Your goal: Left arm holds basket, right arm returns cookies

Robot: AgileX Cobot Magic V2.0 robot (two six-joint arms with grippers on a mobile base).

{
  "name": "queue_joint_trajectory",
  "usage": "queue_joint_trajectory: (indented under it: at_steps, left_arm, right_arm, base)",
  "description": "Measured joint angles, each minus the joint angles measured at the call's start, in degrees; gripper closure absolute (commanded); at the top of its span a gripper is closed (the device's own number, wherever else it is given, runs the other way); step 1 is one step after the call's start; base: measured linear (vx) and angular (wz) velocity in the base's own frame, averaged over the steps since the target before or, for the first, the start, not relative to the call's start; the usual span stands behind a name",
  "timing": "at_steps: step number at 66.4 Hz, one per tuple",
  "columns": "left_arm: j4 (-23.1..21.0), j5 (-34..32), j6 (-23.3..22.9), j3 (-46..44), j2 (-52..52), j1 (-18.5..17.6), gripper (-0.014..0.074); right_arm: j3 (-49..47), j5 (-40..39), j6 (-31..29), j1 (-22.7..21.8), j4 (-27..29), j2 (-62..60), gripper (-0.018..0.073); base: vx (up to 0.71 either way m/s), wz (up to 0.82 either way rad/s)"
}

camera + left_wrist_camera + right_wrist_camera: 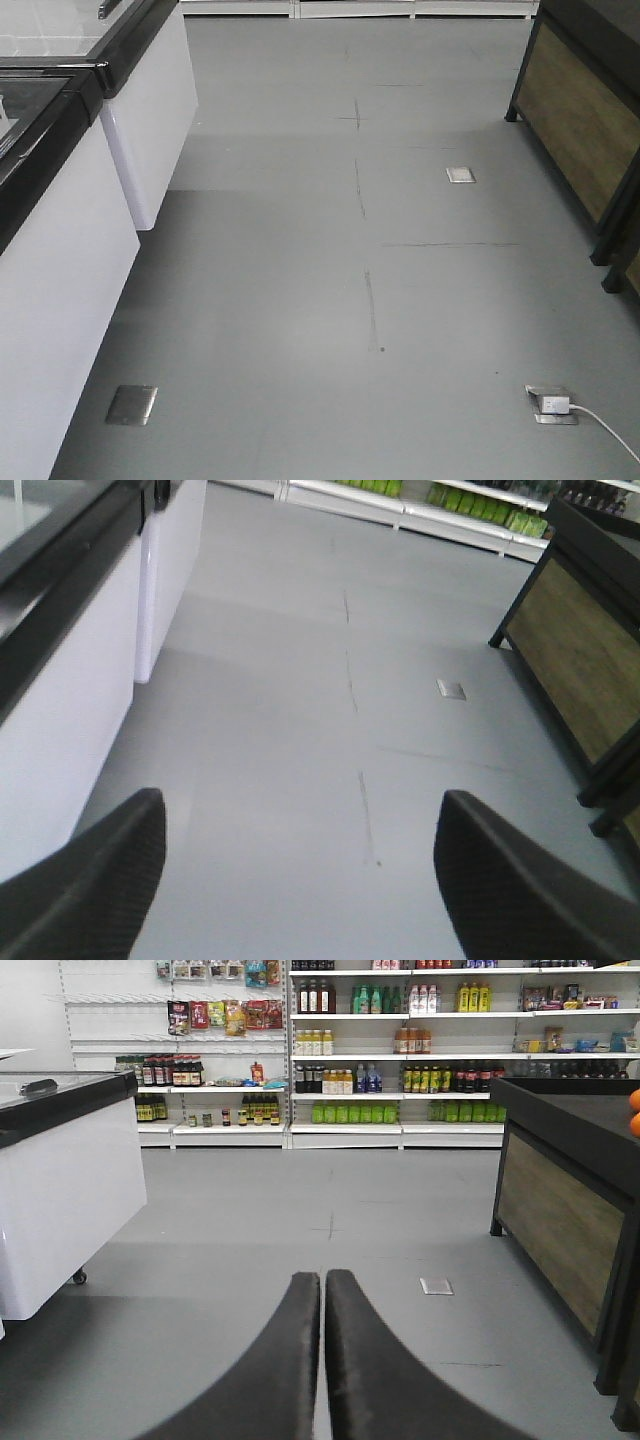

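No basket and no cookies show in any view. In the left wrist view my left gripper (300, 820) is open, its two black fingers wide apart over bare grey floor with nothing between them. In the right wrist view my right gripper (322, 1280) is shut, its two black fingers pressed together and holding nothing, pointing down the aisle toward the shelves. Neither arm appears in the front view.
White freezer cabinets (60, 260) with black rims line the left. A wood-panelled black stand (585, 130) is on the right. Floor sockets (131, 404) (460, 175) and a plugged one with a white cable (552, 404) dot the floor. Stocked shelves (400, 1060) fill the far wall.
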Motion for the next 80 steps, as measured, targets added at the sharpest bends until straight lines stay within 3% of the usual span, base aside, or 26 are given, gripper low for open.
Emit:
queue_joint_trajectory:
  at_steps: [11, 21, 28, 33, 41, 51, 70, 80]
  left_arm:
    - [0.44, 13.76, -4.05, -13.48, 10.41, 0.0, 0.0076]
    - [0.07, 18.82, -6.95, -27.33, 22.33, 0.14, 0.0083]
    - [-2.54, 21.78, -7.65, -37.17, 30.66, 2.53, 0.0084]
    - [-6.22, 25.11, -7.64, -43.82, 35.88, 6.13, 0.0084]
    - [-12.94, 30.92, -4.26, -52.29, 41.58, 14.25, 0.0084]
    - [-22.52, 37.01, 2.37, -58.93, 44.72, 27.85, 0.0084]
    - [-36.97, 41.29, 7.26, -60.83, 44.89, 54.0, 0.0084]
    - [-44.42, 41.57, 10.66, -60.95, 47.05, 61.48, 0.0084]
  right_arm:
    - [0.0, 0.0, 0.0, 0.0, 0.0, 0.0, 0.0563]
    - [0.0, 0.0, 0.0, 0.0, 0.0, 0.0, 0.0563]
    - [0.0, 0.0, 0.0, 0.0, 0.0, 0.0, 0.0563]
    - [0.0, 0.0, 0.0, 0.0, 0.0, 0.0, 0.0563]
    - [0.0, 0.0, 0.0, 0.0, 0.0, 0.0, 0.0563]
    - [0.0, 0.0, 0.0, 0.0, 0.0, 0.0, 0.0563]
    - [0.0, 0.0, 0.0, 0.0, 0.0, 0.0, 0.0563]
    - [0.0, 0.0, 0.0, 0.0, 0.0, 0.0, 0.0563]
  base:
    - [0.0, 0.0]
    - [0.0, 0.0]
    - [0.0, 0.0]
    - [0.0, 0.0]
    - [0.0, 0.0]
    - [0.0, 0.0]
    - [0.0, 0.0]
    - [0.0, 0.0]
